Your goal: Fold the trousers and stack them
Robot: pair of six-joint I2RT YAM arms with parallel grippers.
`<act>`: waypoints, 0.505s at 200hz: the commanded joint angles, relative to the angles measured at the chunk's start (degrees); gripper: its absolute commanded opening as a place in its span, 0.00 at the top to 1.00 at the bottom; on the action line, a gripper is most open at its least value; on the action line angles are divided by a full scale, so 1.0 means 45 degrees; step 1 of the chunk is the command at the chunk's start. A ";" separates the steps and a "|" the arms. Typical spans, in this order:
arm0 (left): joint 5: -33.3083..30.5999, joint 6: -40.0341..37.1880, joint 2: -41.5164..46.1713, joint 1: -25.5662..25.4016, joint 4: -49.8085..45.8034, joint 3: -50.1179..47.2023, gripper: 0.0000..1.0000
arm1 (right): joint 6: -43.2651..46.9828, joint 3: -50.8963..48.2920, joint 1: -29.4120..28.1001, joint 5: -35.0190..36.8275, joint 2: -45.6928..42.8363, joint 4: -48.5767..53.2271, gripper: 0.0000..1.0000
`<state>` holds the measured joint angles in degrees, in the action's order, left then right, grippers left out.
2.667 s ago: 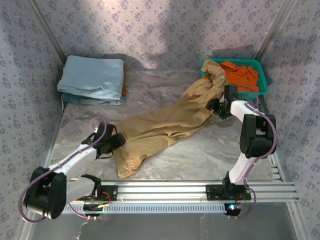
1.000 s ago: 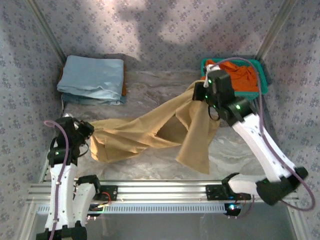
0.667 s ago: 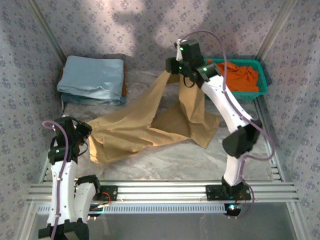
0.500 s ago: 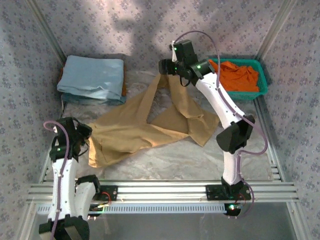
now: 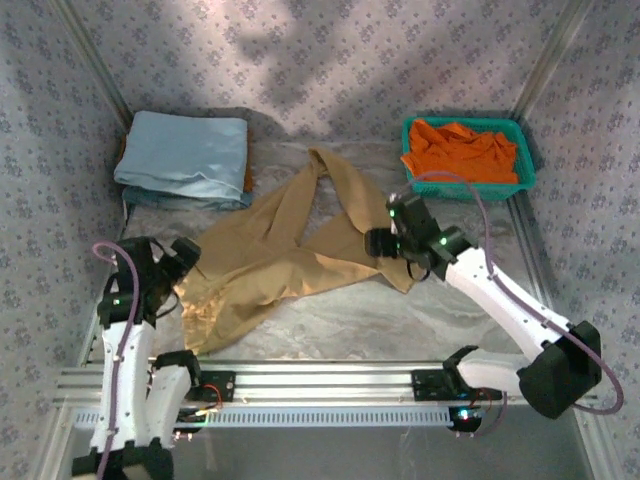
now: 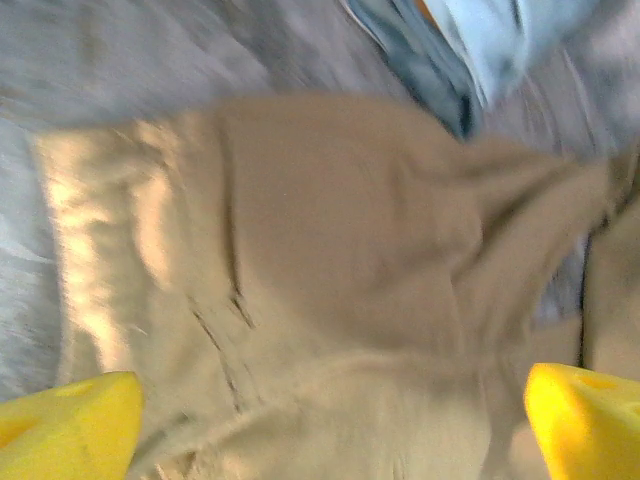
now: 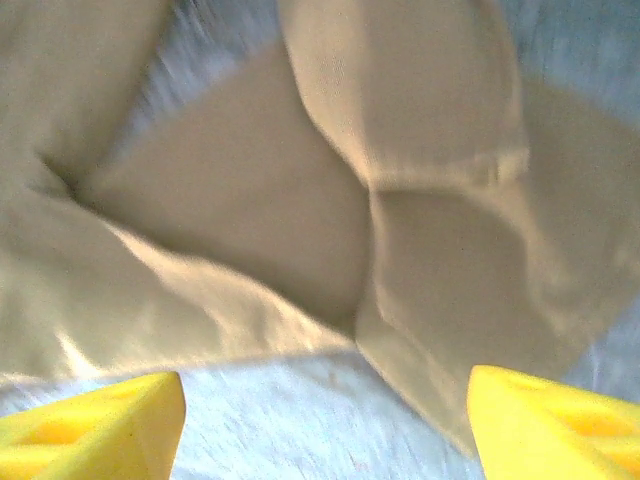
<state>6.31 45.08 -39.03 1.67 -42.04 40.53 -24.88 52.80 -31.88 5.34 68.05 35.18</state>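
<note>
At the far left my left pincer (image 5: 183,258) hangs over the near-left end of the trousers (image 5: 270,262), its fingers spread wide with nothing between them. From my left wrist I see both yellow fingertips (image 6: 62,424) at the bottom corners and rumpled tan cloth (image 6: 330,250) below. Behind it, in the far-left corner of the worktop (image 5: 330,322), sits a folded light blue cloth (image 5: 185,152), its edge just beside the trousers.

The trousers lie loose and unfolded across the middle of the worktop. Their long axis runs on a slant — from the bunched near-left end up to a narrow leg tip pointing at the far wall, about mid-width. A second broad part spreads rightward from that line and ends in a squarish flap.

My right pincer (image 5: 378,243) hovers at that right-hand flap, fingers apart — my right wrist shows overlapping tan folds (image 7: 400,200) and bare worktop between the yellow fingertips (image 7: 95,425). In the far-right corner a green basket (image 5: 522,180) holds an orange garment (image 5: 462,150), well apart from the trousers.
</note>
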 commanded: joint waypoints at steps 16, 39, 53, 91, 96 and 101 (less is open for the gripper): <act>-0.3037 0.0781 -0.0716 -0.6201 -0.1219 -0.0666 0.11 | -0.0721 -0.2035 0.0168 -0.0769 0.0130 -0.0977 0.22; -0.4471 0.1464 -0.1384 -0.9062 -0.1809 -0.0793 0.22 | -0.0488 -0.2275 0.0359 -0.1129 0.0927 -0.1540 0.22; -0.4423 0.1661 -0.1836 -1.0142 -0.1848 -0.1039 0.28 | -0.0344 -0.2357 0.0554 -0.1176 0.1575 -0.2018 0.24; -0.4480 0.2213 -0.3131 -1.1780 -0.0579 -0.2276 0.28 | -0.0030 -0.1882 0.0890 -0.1225 0.3305 -0.2816 0.26; -0.4417 0.2162 -0.3240 -1.1788 -0.0298 -0.2402 0.28 | 0.0012 -0.1766 0.0932 -0.1170 0.3539 -0.2917 0.26; -0.4430 0.2117 -0.3339 -1.1812 -0.0075 -0.2532 0.28 | 0.0024 -0.1703 0.0960 -0.1091 0.3689 -0.2945 0.26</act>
<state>-11.38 52.99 -52.01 -50.61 -45.80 32.18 -26.06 42.94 -28.36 0.43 80.97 24.80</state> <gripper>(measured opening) 0.714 0.741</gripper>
